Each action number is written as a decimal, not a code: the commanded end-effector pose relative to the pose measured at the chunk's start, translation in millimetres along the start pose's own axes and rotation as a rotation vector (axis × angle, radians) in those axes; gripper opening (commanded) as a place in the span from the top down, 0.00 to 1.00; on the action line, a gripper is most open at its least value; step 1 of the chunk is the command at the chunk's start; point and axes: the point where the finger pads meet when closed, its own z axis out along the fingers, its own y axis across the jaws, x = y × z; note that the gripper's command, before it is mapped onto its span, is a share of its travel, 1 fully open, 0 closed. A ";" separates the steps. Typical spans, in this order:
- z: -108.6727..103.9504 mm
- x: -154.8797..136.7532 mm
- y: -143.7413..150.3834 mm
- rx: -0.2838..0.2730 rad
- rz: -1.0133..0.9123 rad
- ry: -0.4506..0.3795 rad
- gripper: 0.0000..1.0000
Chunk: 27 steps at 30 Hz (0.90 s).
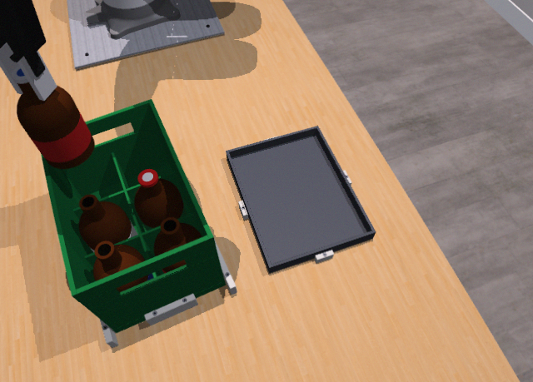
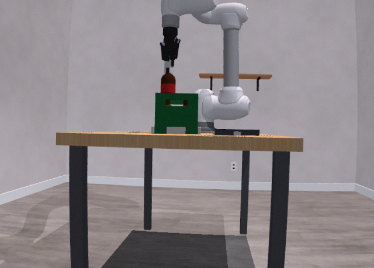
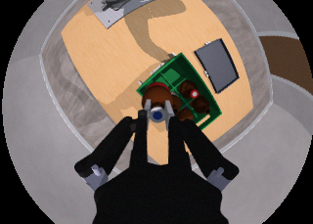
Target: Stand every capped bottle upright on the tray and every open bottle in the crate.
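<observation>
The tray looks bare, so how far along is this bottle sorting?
Nothing is finished: the tray holds no bottles. In hand: the pincer grips a red-banded bottle by its neck, lifted partly above the green crate. Left: set it on the tray, then move the red-capped bottle; three open bottles stand in the crate.

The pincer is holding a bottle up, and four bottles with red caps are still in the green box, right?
Not quite. The top view shows four bottles left in the green box, but only one has a red cap; three are open. The pincer does hold a bottle up.
</observation>
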 end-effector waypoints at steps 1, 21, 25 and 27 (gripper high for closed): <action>-4.8 0.5 0.1 -0.004 -0.003 0.000 1.00; -9.4 0.8 0.1 -0.004 -0.003 0.000 1.00; -10.3 0.9 0.2 -0.005 -0.004 0.000 1.00; -6.6 -0.3 5.4 -0.001 0.000 0.001 1.00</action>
